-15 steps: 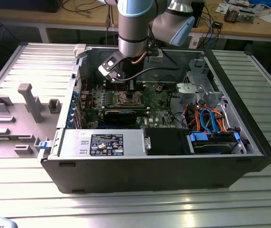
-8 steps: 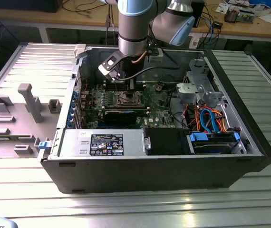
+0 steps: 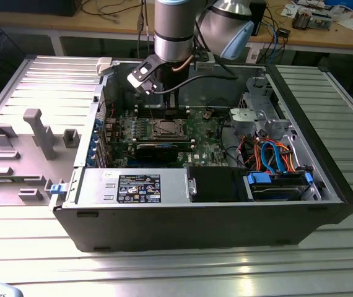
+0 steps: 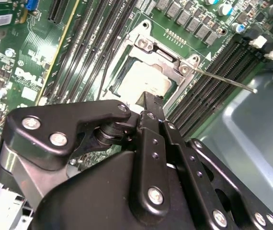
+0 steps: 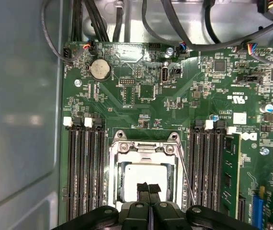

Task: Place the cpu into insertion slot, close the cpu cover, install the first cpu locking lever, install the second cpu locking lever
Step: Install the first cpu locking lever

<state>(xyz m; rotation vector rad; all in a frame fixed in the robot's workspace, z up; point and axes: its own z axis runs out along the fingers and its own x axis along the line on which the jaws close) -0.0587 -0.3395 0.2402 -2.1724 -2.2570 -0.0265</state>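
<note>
end effector (image 5: 149, 188): fingers pressed together, tips just above the cpu (image 5: 134, 175).
cpu cover (image 5: 145, 147): lying flat, framing the cpu.
around: memory slots (image 5: 85, 167) either side; thin lever (image 4: 222, 79) alongside.

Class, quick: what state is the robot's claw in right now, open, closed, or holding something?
Claw: closed, fingertips together, gripping nothing, positioned over the cpu.

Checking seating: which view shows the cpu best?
First wrist view: straight down on the cpu, mostly unhidden. Second wrist view: slanted, partly behind the gripper. Exterior view: small, far off.
</note>
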